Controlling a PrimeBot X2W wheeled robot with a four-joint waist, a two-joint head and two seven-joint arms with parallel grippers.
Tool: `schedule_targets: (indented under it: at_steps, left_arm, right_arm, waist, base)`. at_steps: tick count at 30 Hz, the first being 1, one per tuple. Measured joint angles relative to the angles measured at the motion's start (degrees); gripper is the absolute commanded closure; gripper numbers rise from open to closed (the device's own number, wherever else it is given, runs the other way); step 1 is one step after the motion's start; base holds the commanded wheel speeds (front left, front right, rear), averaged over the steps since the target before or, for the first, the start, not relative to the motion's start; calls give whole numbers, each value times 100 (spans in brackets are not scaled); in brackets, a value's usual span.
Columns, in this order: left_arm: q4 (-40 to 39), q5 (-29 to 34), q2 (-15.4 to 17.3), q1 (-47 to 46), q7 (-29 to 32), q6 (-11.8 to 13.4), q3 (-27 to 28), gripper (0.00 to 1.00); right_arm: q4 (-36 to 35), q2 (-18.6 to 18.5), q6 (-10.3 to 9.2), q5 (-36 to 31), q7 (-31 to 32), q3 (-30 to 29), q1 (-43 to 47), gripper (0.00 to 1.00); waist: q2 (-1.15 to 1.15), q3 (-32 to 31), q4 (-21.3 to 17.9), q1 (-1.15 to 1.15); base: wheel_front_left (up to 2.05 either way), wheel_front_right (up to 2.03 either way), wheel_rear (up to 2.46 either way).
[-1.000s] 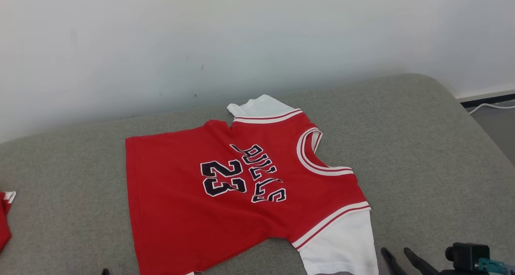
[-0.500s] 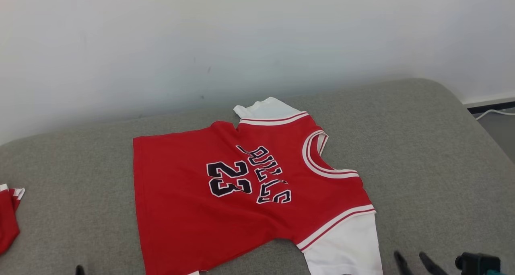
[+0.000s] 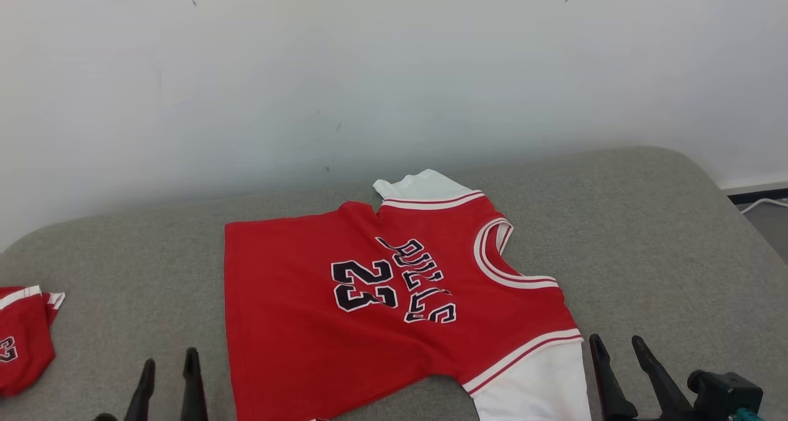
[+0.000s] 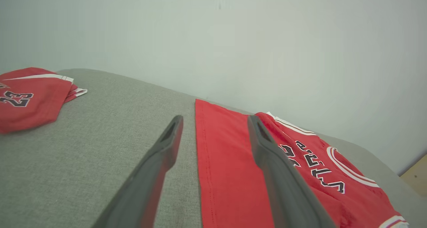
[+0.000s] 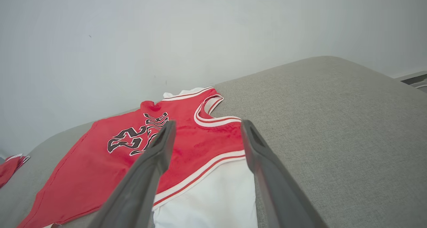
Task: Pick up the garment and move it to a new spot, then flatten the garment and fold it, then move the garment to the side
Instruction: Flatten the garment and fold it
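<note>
Red, white-sleeved fabric jersey lies flat on the grey cushion, right between the left gripper and right gripper; both jaws gape wide, empty.

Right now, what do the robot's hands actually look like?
The left gripper and right gripper each have two long, dark grey fingers that taper to narrow tips, with a slot-like recess near each tip. Beside the right gripper sits a black boxy part with a small teal piece.

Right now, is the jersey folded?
No, the jersey lies spread out flat on the cushion, its number facing up.
</note>
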Motion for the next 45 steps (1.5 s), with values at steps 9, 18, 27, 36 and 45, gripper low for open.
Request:
schedule_targets:
  at_steps: [9, 18, 27, 36, 45]
  left_arm:
    - [-148, 218, 69, 388, 0, -243, -382, 0]
    - [-189, 249, 132, 485, 0, -289, -470, 0]
    - [-258, 248, 169, 603, 0, -294, -470, 0]
    - [-68, 197, 180, 667, 307, -344, -588, 0]
    - [857, -19, 172, 291, 1256, -208, -581, 0]
  right_arm:
    - [298, 156, -1, -177, -398, 177, -91, 0]
    - [365, 208, 0, -226, -547, 171, -166, 0]
    - [421, 203, 27, -276, -642, 157, -138, 0]
    - [450, 210, 87, -324, -673, 166, -140, 0]
    - [477, 221, 166, -378, -692, 215, -161, 0]
  waist:
    - [0, -232, 29, 0]
    - [0, -321, -25, 0]
    - [0, -298, -5, 0]
    - [1, -236, -6, 1]
    - [1, -180, -61, 1]
  base:
    - [0, 0, 0]
    - [0, 0, 0]
    - [0, 0, 0]
    - [0, 0, 0]
    - [0, 0, 0]
